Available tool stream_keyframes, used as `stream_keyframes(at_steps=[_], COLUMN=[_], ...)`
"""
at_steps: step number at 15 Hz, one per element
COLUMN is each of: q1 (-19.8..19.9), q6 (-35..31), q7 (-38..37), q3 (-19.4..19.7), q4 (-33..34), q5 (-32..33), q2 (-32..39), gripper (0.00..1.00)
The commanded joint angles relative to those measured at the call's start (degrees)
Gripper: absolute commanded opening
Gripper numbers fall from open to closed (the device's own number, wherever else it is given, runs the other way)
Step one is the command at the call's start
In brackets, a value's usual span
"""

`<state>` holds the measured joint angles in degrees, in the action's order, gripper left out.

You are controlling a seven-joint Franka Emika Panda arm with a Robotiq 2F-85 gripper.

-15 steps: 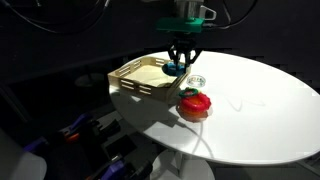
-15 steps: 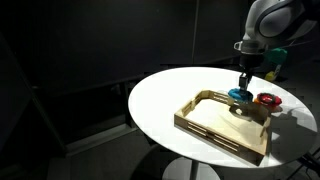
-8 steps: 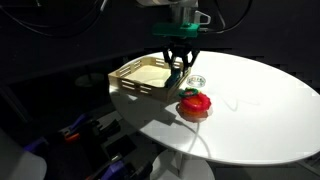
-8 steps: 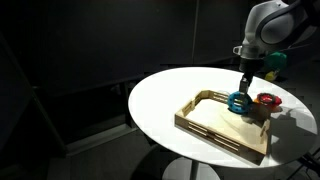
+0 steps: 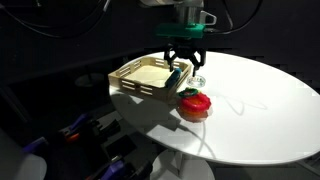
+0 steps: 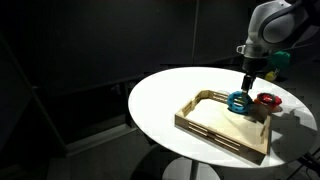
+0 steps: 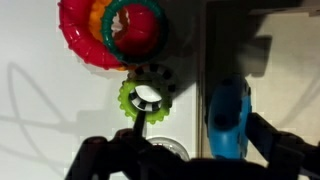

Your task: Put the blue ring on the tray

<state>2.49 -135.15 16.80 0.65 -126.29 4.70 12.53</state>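
Observation:
The blue ring (image 7: 230,118) stands on edge just inside the wooden tray (image 7: 295,90), close to its wall. In an exterior view the blue ring (image 6: 239,101) leans at the middle of one side of the tray (image 6: 215,128). My gripper (image 7: 205,138) hangs right above it, open, with one finger on each side; the ring is nearer the right finger, and I cannot tell whether it touches it. In an exterior view the gripper (image 5: 184,68) shows its fingers spread over the edge of the tray (image 5: 140,78).
Outside the tray wall on the white round table (image 5: 260,110) sit a red ring stack (image 7: 112,30), a green toothed ring (image 7: 148,97) and a pale ring (image 7: 168,150). In both exterior views the red stack (image 5: 195,104) (image 6: 267,100) lies beside the tray.
The jaws have spread from shut on the blue ring to wide open. The ring came down from above the tray rim and now rests inside the tray, at the middle of one side.

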Motion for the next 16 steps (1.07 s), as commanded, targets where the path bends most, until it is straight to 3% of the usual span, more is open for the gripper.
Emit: stream_keyframes(at_steps=[1, 16], q1=[1.79, 3.79], q6=[2.69, 18.41], q7=[2.62, -0.98], q3=[0.45, 4.77], q4=[-0.42, -1.35], q5=[-0.86, -0.59], q2=[-2.67, -15.94], gripper=[1.0, 1.0])
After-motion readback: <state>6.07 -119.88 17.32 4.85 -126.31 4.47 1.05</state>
